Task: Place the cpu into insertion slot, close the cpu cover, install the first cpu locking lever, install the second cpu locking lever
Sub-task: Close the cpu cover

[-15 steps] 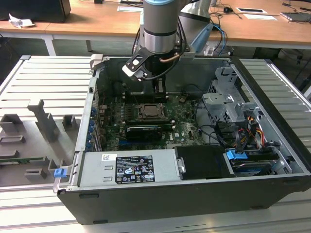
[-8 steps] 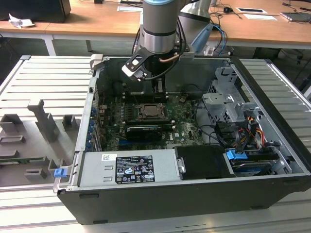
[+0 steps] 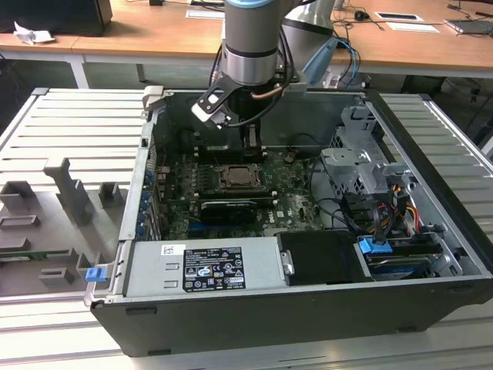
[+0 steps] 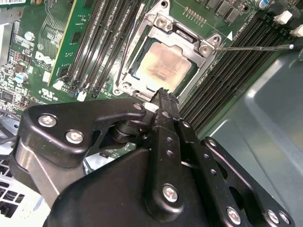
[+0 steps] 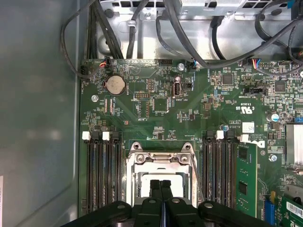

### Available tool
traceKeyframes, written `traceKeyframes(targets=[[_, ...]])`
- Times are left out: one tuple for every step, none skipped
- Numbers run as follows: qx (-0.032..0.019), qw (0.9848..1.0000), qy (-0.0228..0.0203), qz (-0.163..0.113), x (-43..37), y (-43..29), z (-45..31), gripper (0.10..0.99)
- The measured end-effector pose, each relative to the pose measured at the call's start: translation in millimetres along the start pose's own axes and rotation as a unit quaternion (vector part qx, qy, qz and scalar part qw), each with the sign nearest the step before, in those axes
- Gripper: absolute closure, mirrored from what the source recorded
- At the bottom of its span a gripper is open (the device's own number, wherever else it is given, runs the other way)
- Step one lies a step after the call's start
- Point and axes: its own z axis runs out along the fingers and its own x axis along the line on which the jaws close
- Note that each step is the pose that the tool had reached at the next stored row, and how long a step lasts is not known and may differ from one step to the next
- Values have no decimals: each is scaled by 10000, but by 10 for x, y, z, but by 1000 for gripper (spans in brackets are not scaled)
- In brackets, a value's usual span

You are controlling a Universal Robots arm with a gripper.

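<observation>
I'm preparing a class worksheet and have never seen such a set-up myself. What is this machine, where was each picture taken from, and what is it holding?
It is a robot arm reaching into an open computer case. The exterior view looks on from outside. Both wrist views ride on the arm, looking past its gripper at the green circuit board. The cpu lies in the insertion slot, with the cpu cover down around it. The gripper is shut, holds nothing, and hangs close over the cpu.

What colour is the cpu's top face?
The cpu is tan-silver metallic, clearest in the second wrist view.
</observation>
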Motion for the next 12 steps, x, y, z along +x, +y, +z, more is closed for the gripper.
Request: traceKeyframes(targets=[[0, 10000, 0, 0, 0, -4, 0, 980], [0, 10000, 0, 0, 0, -8, 0, 980], [0, 10000, 0, 0, 0, -13, 0, 980], [0, 10000, 0, 0, 0, -15, 0, 980], [0, 10000, 0, 0, 0, -17, 0, 980], [0, 10000, 0, 0, 0, -21, 0, 980], [0, 10000, 0, 0, 0, -26, 0, 980], [0, 10000, 0, 0, 0, -31, 0, 980], [0, 10000, 0, -1, 0, -33, 0, 980], [0, 10000, 0, -1, 0, -35, 0, 980], [0, 10000, 0, 0, 0, -39, 0, 980], [0, 10000, 0, 0, 0, -45, 0, 980]])
